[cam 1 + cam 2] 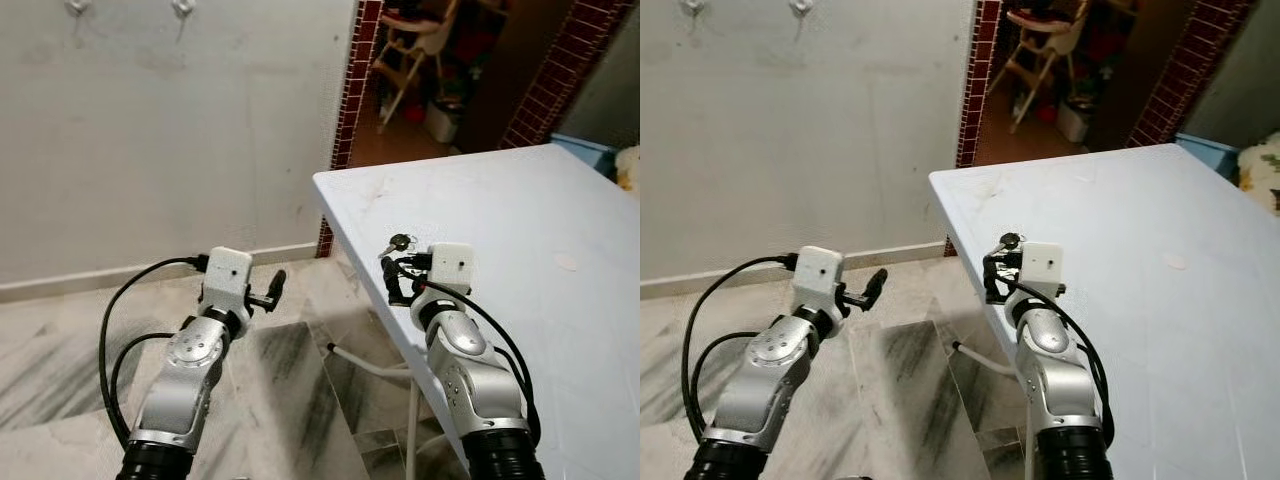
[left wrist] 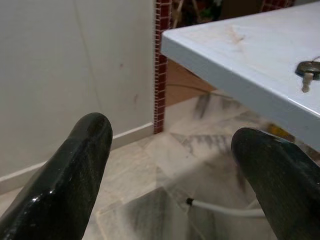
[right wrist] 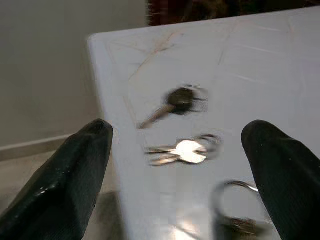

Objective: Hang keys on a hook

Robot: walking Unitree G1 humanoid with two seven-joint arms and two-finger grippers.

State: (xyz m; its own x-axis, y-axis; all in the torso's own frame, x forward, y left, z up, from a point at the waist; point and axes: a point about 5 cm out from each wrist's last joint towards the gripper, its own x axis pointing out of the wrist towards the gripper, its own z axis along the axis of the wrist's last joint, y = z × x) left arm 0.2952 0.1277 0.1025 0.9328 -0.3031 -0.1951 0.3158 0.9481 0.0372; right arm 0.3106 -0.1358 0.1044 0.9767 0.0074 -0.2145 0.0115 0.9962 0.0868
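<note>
1. Keys [image 1: 399, 242] lie flat on the white table [image 1: 520, 210], near its front-left edge, centre of frame. In the right wrist view: a dark-headed key, a silver key and a ring, all blurred.
2. Right gripper [image 3: 180, 200] hangs just over the keys, fingers [image 3: 75, 175] wide apart, holding nothing.
3. Left gripper [image 1: 270, 290] is over the floor [image 1: 290, 400], lower left, fingers apart, empty.
4. Hooks [image 1: 182, 8] are on the wall [image 1: 170, 130], upper left.
5. No writing legible.
</note>
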